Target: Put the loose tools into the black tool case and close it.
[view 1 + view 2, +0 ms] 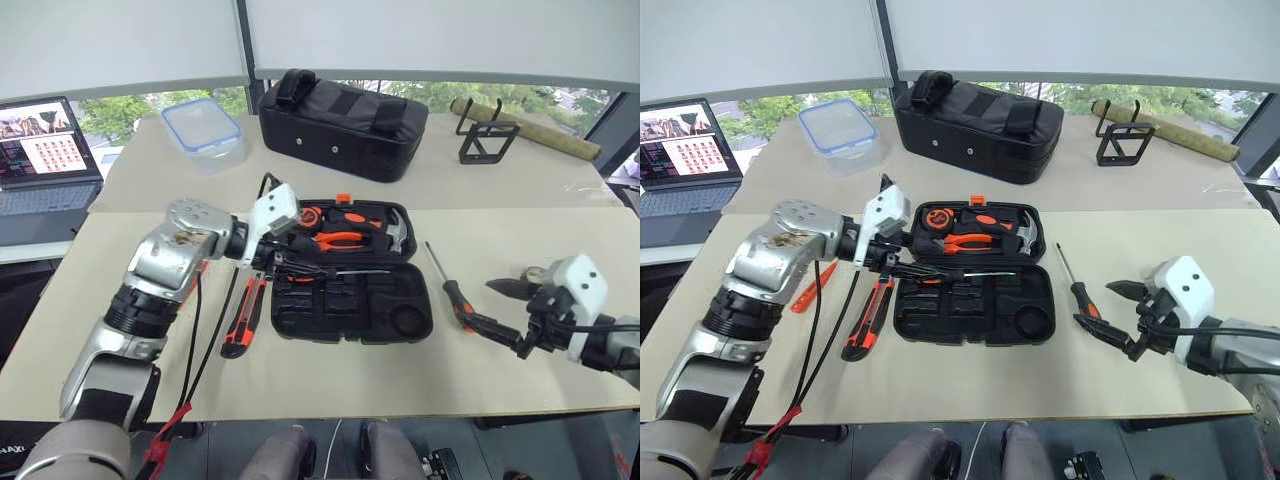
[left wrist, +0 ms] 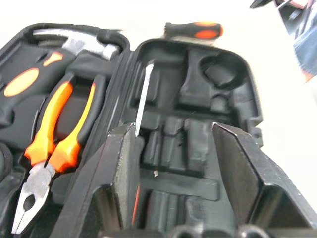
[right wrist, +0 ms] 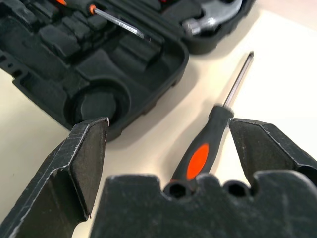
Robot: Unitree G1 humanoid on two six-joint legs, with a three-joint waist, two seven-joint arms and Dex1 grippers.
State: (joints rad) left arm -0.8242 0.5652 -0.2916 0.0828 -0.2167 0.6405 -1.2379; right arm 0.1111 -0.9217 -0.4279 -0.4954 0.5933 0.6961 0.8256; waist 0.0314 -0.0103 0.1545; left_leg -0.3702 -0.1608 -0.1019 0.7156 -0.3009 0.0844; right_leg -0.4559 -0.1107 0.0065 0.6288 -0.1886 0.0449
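Note:
The black tool case (image 1: 410, 300) lies open at mid-table. One black-and-orange screwdriver (image 1: 340, 270) rests across its slotted half, shaft (image 2: 143, 96) pointing right. My left gripper (image 1: 272, 258) hovers over the case's left edge, open, fingers (image 2: 124, 173) apart with nothing between them. A second black-and-orange screwdriver (image 1: 447, 287) lies on the table right of the case. My right gripper (image 1: 497, 307) is open just above it, fingers (image 3: 86, 163) straddling the handle (image 3: 198, 158). The orange-black utility knife (image 1: 243, 318) and a slim orange screwdriver (image 1: 812, 288) lie left of the case.
Orange-handled pliers (image 1: 340, 240) and a hammer (image 1: 398, 232) sit in the case's far half. Behind stand a black fabric bag (image 1: 340, 125), a clear lidded container (image 1: 205, 130), a laptop (image 1: 45, 160), a black wire stand (image 1: 487, 140) and a rolled mat (image 1: 540, 130).

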